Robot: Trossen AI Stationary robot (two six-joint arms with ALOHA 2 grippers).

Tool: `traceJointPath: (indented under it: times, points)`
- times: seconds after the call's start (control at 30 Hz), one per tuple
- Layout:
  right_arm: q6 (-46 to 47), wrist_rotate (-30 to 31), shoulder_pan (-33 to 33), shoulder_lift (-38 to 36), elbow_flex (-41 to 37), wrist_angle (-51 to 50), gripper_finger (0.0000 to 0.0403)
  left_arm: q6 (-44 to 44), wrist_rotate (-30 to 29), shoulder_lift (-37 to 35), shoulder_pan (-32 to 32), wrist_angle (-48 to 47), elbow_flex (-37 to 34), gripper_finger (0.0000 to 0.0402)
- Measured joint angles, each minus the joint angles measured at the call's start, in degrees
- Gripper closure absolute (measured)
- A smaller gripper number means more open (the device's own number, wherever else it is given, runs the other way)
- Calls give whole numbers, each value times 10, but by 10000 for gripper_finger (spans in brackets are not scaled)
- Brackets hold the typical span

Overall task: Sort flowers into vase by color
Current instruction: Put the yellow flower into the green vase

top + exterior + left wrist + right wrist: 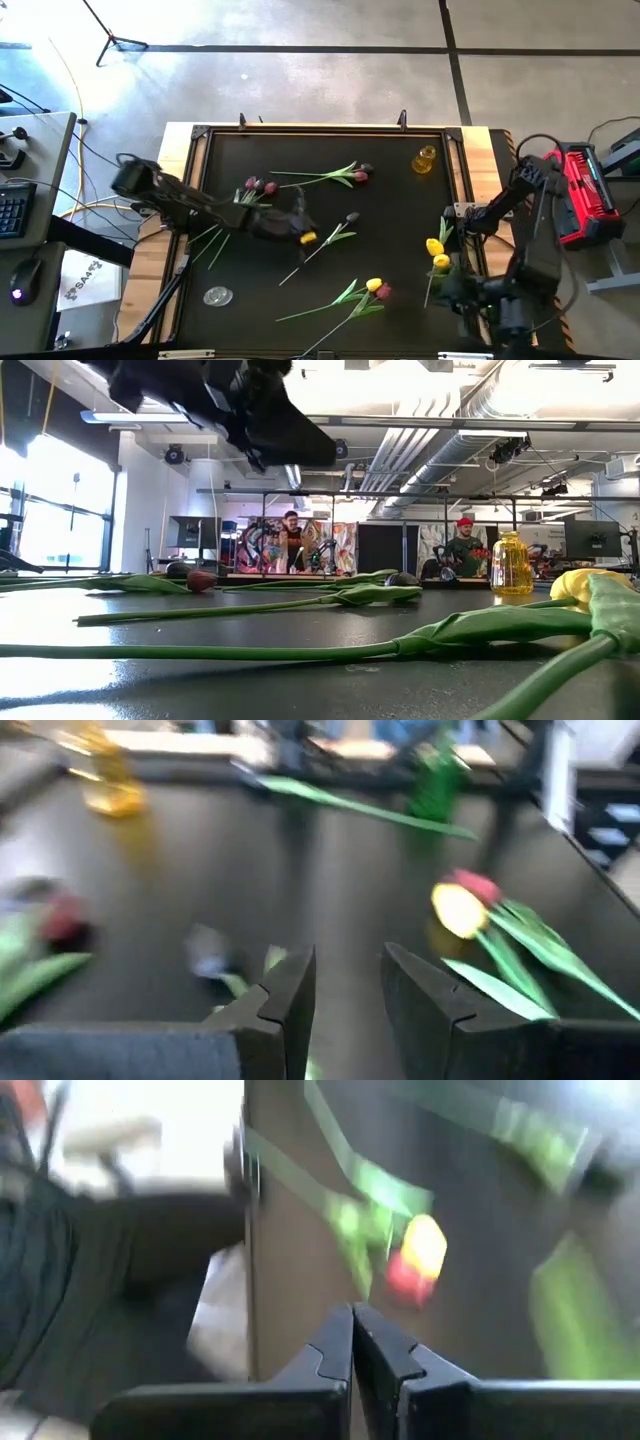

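Green-stemmed artificial tulips (330, 178), approx. ten, lie scattered flat on black table (390, 250) — light, floppy, thin stems likely slippery; best taken mid-stem, not at head. Left gripper (300, 228) mid-table, jaws narrow gap, nothing held. Yellow vase (425, 159) far right corner. Right gripper (352, 1342) at right edge — pinched empty.

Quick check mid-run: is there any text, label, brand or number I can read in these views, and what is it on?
No text reads clearly in any view.
White sheet on the floor left of the table: dark printing, too small to read.
Red case right of the table: no legible label.
Yellow vase: no marking visible.
Colourful panels in the room behind: patterns only, no readable words.
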Motion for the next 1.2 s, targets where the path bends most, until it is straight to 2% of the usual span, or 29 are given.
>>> traceJointPath:
  times: [0.17, 0.27, 0.43, 0.53, 0.67, 0.87, 0.97, 1.2]
  points:
    - [-40, 182, 12, -15, 24, -16, 402, -37, 31, 93, -31, -1, 59, 295]
    - [-39, 249, 10, -25, 28, -44, 402, -67, 23, 137, -51, -5, 89, 274]
    - [-38, 333, 5, -26, 27, -66, 402, -111, 13, 199, -83, -23, 141, 215]
    - [-38, 355, 1, -26, 27, -62, 402, -115, 16, 233, -107, -51, 175, 189]
    - [-38, 360, 1, -26, 27, -44, 402, -126, 8, 269, -138, -98, 219, 182]
    - [-38, 355, 6, -18, 26, -13, 402, -170, -64, 302, -163, -166, 273, 181]
    - [-37, 354, 8, -9, 26, -9, 402, -194, -74, 304, -170, -203, 283, 181]
    - [-38, 350, 12, 13, 26, -4, 402, -219, -81, 305, -187, -215, 283, 193]
